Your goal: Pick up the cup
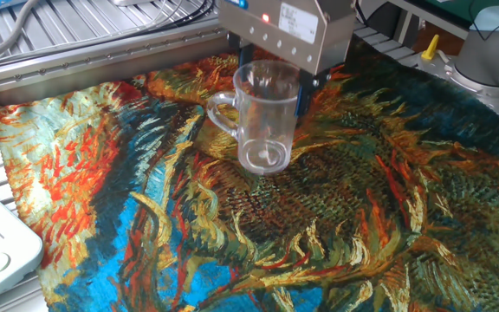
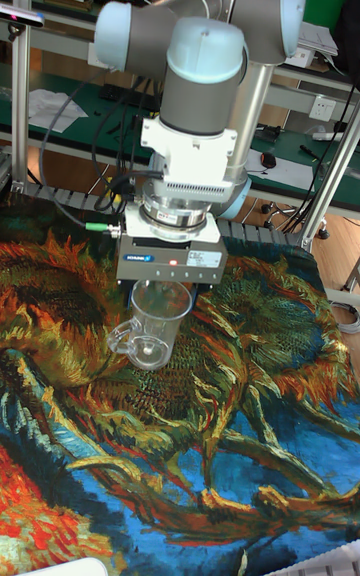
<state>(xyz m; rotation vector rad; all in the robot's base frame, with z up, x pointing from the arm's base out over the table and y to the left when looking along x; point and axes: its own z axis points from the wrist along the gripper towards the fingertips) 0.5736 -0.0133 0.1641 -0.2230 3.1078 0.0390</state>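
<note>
**Clear mug gripped across its sides, clear of the cloth**

Upper middle of the fixed view: the cup (image 1: pixel 265 121), gripped across its sides by the gripper (image 1: pixel 275 82), upright, base down and seemingly off the sunflower-print cloth (image 1: pixel 379 208) covering the counter. Handle (image 1: pixel 220 115) pointing to the frame's left. In the tall fixed view, same cup (image 2: pixel 152 324) hanging just under the gripper body, left of centre. Fingers mostly hidden behind the gripper housing and the mug wall; spread wide around the mug, holding it from outside.

Handling, as a judgement: light, empty, thin clear plastic; stiff enough at the rim but likely to flex under a hard squeeze. Smooth and probably slippery, so liable to swing or slide in a two-sided grip. Rim wall a workable hold; handle loop too narrow a target.

Writing: small blue label at the housing's upper left corner, unreadable. Red indicator light (image 1: pixel 265 18) on the housing face. No markings visible on the mug.
</note>
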